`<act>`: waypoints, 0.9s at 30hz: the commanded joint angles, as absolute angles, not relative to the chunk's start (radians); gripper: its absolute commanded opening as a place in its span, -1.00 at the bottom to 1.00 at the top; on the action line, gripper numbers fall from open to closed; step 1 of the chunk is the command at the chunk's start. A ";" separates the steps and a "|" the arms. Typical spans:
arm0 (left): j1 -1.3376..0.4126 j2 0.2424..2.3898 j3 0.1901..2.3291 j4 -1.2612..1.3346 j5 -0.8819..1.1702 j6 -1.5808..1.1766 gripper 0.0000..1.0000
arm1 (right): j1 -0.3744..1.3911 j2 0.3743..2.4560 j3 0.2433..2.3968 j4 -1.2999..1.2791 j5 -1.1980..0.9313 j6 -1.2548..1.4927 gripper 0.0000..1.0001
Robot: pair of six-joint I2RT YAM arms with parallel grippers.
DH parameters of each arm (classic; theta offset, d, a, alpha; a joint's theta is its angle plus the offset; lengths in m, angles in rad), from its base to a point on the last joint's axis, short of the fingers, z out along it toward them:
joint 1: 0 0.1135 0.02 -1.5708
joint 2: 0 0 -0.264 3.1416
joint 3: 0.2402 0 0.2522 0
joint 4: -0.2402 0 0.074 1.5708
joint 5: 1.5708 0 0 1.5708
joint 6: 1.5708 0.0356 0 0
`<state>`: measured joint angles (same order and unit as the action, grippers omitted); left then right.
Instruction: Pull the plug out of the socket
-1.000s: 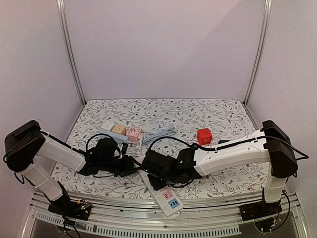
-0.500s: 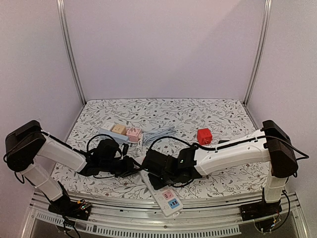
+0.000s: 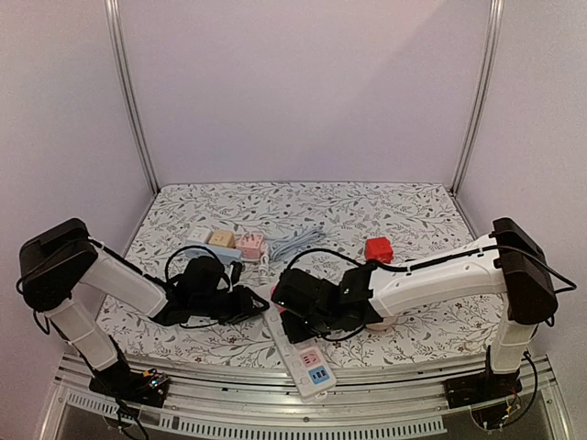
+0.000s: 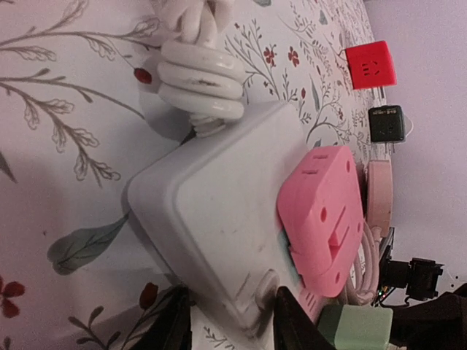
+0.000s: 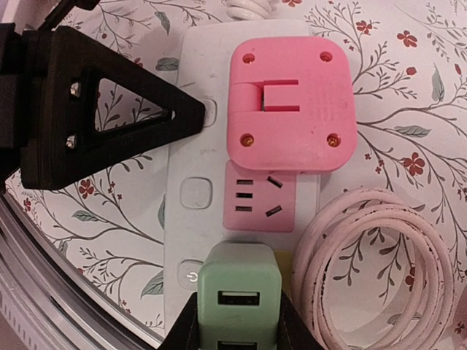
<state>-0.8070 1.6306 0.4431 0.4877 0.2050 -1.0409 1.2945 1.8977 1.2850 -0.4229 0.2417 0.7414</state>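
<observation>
The mint-green square USB charger plug [image 5: 239,295] is seated in the white plastic power strip [image 5: 191,157]. The right gripper [image 5: 239,335] is pinched narrowly on its two sides. Just beyond it on the strip sits a pink square adapter plug [image 5: 288,102]. The left gripper [image 4: 233,329] straddles the strip's cord-end corner with its jaws fairly narrow; whether they clamp it, I cannot tell. A coiled pink cable [image 5: 317,262] lies just beside the strip.

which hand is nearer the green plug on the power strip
Right. The right hand grips the green plug by its sides; the left hand is on the power strip at its cord end, beside the pink plug.
</observation>
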 commanded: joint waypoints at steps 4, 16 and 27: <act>-0.830 1.732 0.414 0.317 0.170 -1.021 -0.28 | 1.376 1.951 1.426 -0.592 0.381 0.690 -1.00; -0.831 1.745 0.433 0.313 0.172 -1.021 -0.30 | 1.427 2.019 1.551 -0.710 0.494 0.675 -1.00; -0.834 1.741 0.431 0.311 0.172 -1.020 -0.31 | 1.353 1.904 1.355 -0.466 0.276 0.737 -1.00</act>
